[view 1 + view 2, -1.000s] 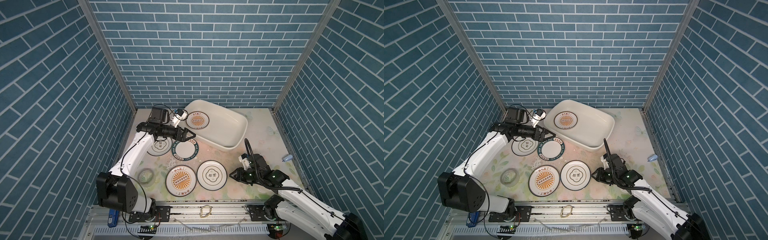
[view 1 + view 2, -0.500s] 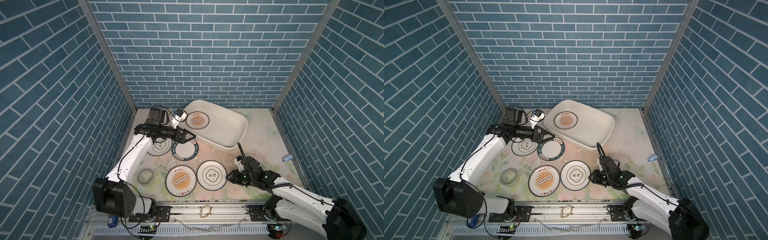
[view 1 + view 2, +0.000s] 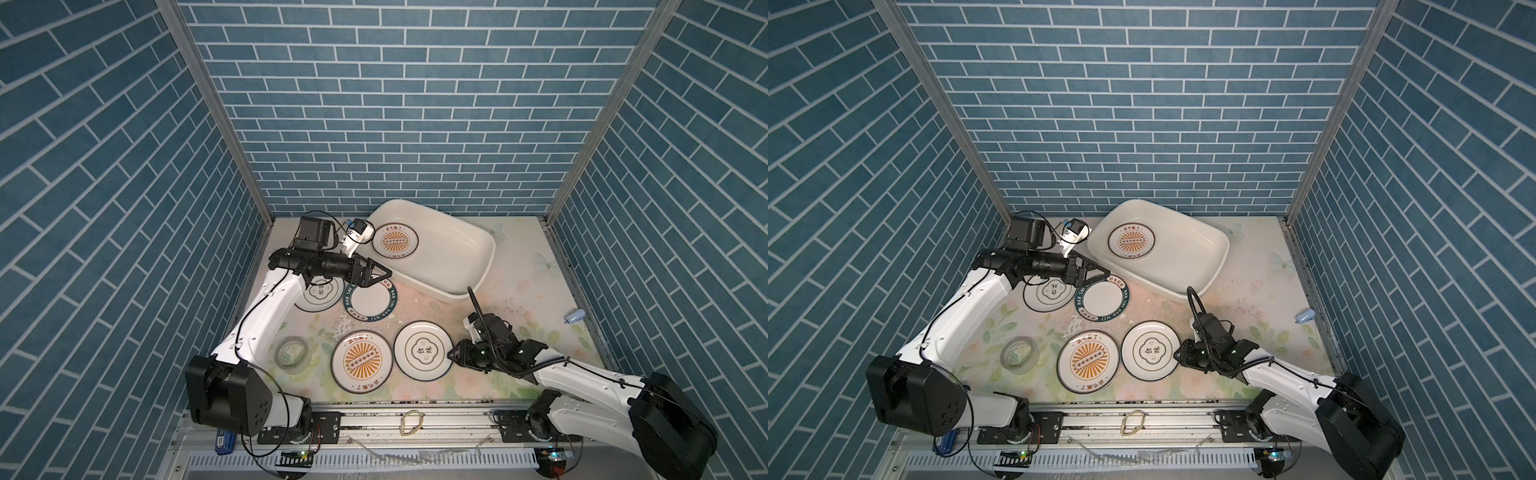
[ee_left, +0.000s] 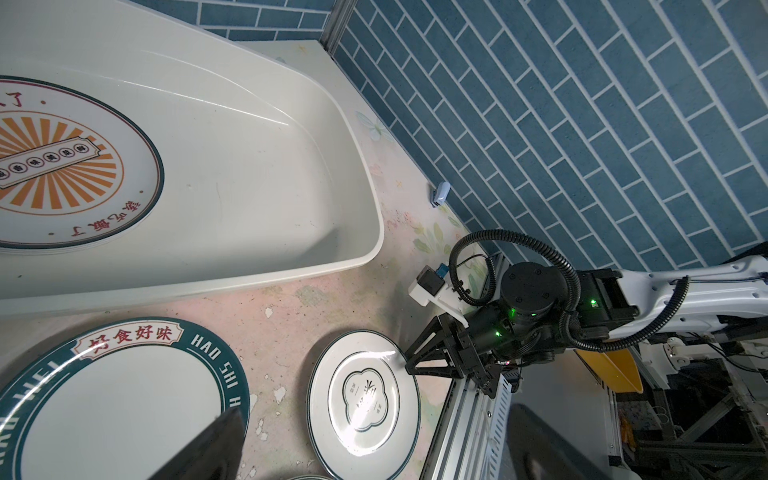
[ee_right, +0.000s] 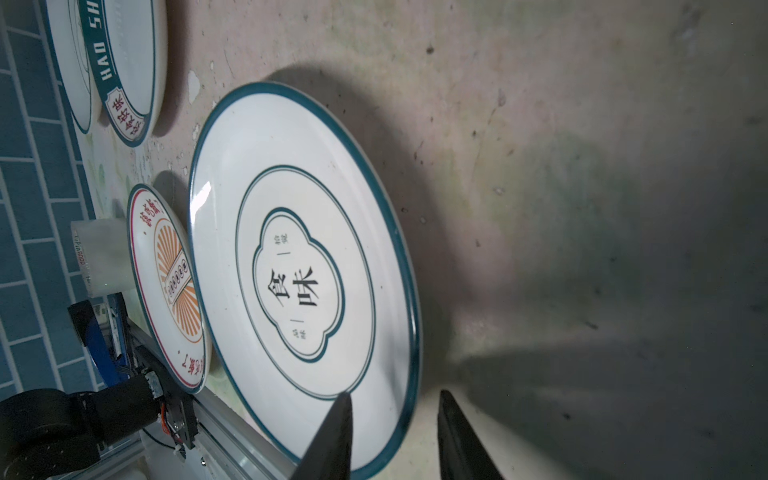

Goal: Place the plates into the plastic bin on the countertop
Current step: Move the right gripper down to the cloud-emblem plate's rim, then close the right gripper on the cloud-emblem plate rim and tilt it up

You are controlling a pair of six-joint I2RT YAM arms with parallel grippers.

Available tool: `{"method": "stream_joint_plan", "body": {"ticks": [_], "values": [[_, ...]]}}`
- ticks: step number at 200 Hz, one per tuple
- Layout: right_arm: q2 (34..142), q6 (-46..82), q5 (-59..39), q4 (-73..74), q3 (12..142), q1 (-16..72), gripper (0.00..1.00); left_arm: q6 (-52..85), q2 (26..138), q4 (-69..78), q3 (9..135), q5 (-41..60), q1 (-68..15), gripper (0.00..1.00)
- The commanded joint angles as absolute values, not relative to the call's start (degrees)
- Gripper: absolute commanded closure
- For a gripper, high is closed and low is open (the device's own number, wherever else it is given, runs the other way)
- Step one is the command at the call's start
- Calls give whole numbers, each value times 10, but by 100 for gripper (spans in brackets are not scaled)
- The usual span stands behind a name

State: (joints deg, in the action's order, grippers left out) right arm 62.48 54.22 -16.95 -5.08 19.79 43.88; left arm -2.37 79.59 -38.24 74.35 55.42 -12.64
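Note:
A sunburst plate (image 3: 395, 242) lies inside the plastic bin (image 3: 478, 266) at the back of the countertop (image 3: 519, 299). On the countertop lie a green-lettered plate (image 3: 371, 301), a quatrefoil plate (image 3: 318, 295) partly under my left arm, a second sunburst plate (image 3: 361, 361) and a front quatrefoil plate (image 3: 423, 351). My left gripper (image 3: 384, 274) hovers open and empty over the green-lettered plate, beside the bin's near wall. My right gripper (image 5: 395, 432) is low at the front quatrefoil plate's (image 5: 299, 266) right rim. It is open, with one finger over the plate and one outside the rim.
A translucent tape roll (image 3: 292, 351) sits left of the front sunburst plate. A small blue object (image 3: 575, 316) lies by the right wall. Brick walls close in three sides, and a metal rail (image 3: 415, 415) runs along the front edge.
My right gripper has slid left and lower until its fingers reach the rim of the front quatrefoil plate. The left arm has hardly moved.

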Motion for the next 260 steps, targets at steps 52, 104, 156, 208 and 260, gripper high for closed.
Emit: {"method": "stream_joint_plan", "body": {"ticks": [52,104,156,208,260], "values": [[652,580,-161,19,173,442,68,-28,779,-375,731,564,-129,0],[674,605,-154,64,148,442,73,-26,774,-368,723,562,-129,0],[673,616,-142,74,130,442,78,-18,778,-358,718,565,-129,1],[678,624,-140,101,115,443,89,-12,778,-352,714,566,-129,0],[651,632,-132,115,98,442,100,-9,777,-349,714,566,-129,0]]}}
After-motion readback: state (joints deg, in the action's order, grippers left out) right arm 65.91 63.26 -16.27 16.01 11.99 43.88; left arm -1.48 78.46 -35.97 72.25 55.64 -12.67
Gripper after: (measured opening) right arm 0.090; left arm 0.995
